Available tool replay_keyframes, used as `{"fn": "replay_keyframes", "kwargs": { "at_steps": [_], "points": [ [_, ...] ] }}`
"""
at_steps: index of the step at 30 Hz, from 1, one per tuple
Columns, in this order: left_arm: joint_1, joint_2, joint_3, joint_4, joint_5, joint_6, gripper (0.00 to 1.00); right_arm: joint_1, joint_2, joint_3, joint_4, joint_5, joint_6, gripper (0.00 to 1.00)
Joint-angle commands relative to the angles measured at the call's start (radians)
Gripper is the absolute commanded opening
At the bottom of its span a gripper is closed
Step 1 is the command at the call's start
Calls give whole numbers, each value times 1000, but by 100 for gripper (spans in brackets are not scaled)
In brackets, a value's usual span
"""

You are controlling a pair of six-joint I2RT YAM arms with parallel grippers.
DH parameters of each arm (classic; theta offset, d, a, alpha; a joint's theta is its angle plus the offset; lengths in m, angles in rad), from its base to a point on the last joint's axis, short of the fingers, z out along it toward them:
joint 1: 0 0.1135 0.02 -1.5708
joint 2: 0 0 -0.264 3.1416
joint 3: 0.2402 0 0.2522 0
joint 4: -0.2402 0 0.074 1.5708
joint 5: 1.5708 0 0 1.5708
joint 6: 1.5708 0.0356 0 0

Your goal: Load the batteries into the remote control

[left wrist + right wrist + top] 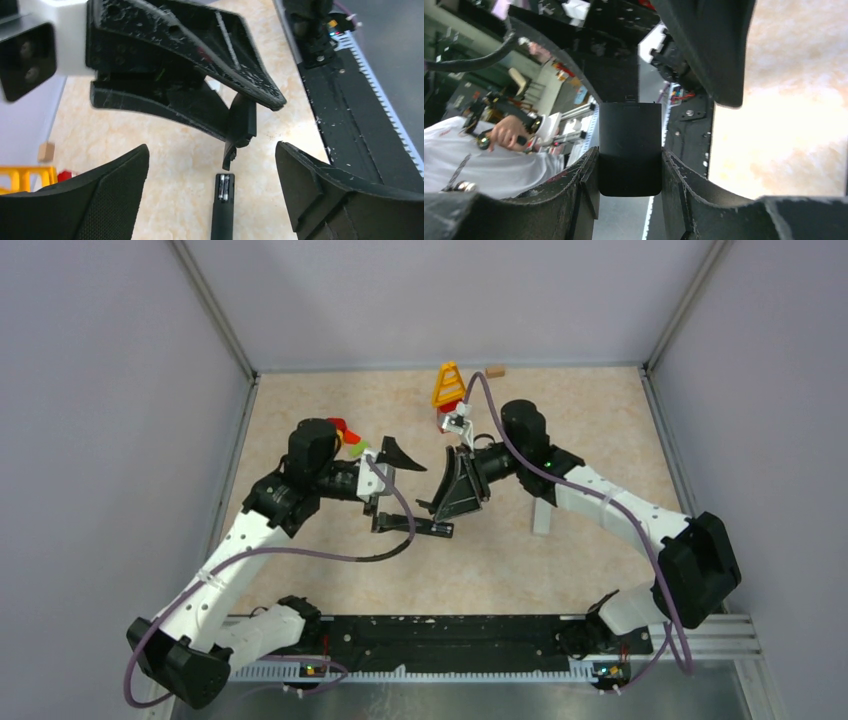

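Note:
The black remote control lies on the table with its battery bay open and uncovered; it also shows in the top view. Two slim silvery batteries lie side by side in the bay. My left gripper is open wide and empty, hovering over the remote; it also shows in the top view. My right gripper is shut on the flat black battery cover. In the left wrist view the cover hangs just beyond the remote's open end, a small gap apart.
A yellow triangle toy and a small wooden block stand at the back. A red and green toy sits behind the left wrist. A grey block lies under the right arm. A black rail runs along the near edge.

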Motion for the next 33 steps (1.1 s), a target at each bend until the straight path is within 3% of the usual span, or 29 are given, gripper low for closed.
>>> {"fn": "replay_keyframes", "kwargs": {
  "at_steps": [1, 5, 7, 18, 22, 29, 33],
  "points": [
    [4, -82, -145, 452, -197, -505, 99, -4, -38, 55, -290, 176, -249, 23],
    [4, -163, -309, 712, -384, -879, 99, -8, -59, 54, -427, 448, -372, 21],
    [4, -205, -371, 753, -490, -1040, 99, -9, -71, 44, -451, 605, -398, 21],
    [51, -295, -420, 367, -927, -1506, 99, 119, -90, -116, -391, 1123, -694, 21],
    [163, -262, -484, 314, -888, -1630, 99, 157, -55, -150, -356, 1169, -801, 21],
    [315, -186, -550, 281, -838, -1654, 99, 226, 73, -120, -360, 1236, -950, 20],
    [460, -124, -615, 350, -695, -1658, 99, 245, 172, -59, -397, 1269, -985, 19]
  ]
}}
